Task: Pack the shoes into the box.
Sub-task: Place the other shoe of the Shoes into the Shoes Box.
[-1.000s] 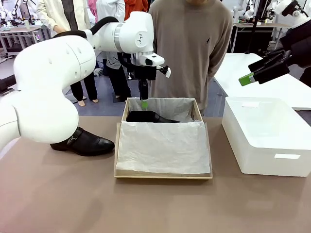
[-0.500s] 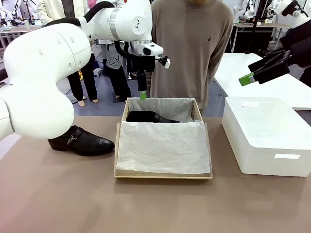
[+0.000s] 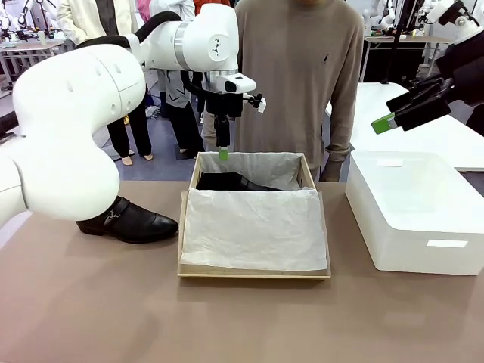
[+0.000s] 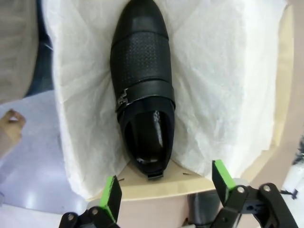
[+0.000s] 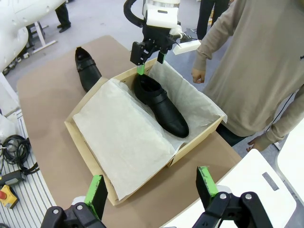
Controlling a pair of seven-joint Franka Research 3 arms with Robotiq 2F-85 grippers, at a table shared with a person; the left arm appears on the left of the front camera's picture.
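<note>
1. Brown cardboard shoebox (image 3: 254,273), shallow and rectangular, sits open at the middle of the tan table (image 3: 106,310). It is lined with crumpled white tissue paper (image 3: 253,227), and a sheet of it lies over the near part of the box.
2. One glossy black leather shoe with a side strap and metal buckle (image 3: 227,181) lies inside on the tissue, along the far wall. Its heel is toward the robot's left end of the box and its toe toward the right.
3. The left gripper (image 3: 224,155) hangs fingers-down over the far-left corner of the box, just above the heel end of that shoe and clear of it. In the left wrist view its green-padded fingers (image 4: 112,194) stand wide apart with nothing between them, the heel lies just beyond them, and the toe points away.
4. The second black buckled shoe (image 3: 132,221) rests on the table outside the box, to the robot's left of it and close by. Its toe is toward the box and its heel is partly behind the white arm. It is well apart from the left gripper.
5. The right gripper (image 3: 383,123) is raised at the right above a white rectangular plastic bin (image 3: 416,227), far from the box and both shoes, with its fingers spread and empty.
6. A person in a beige sweater (image 3: 299,68) stands at the far side.
</note>
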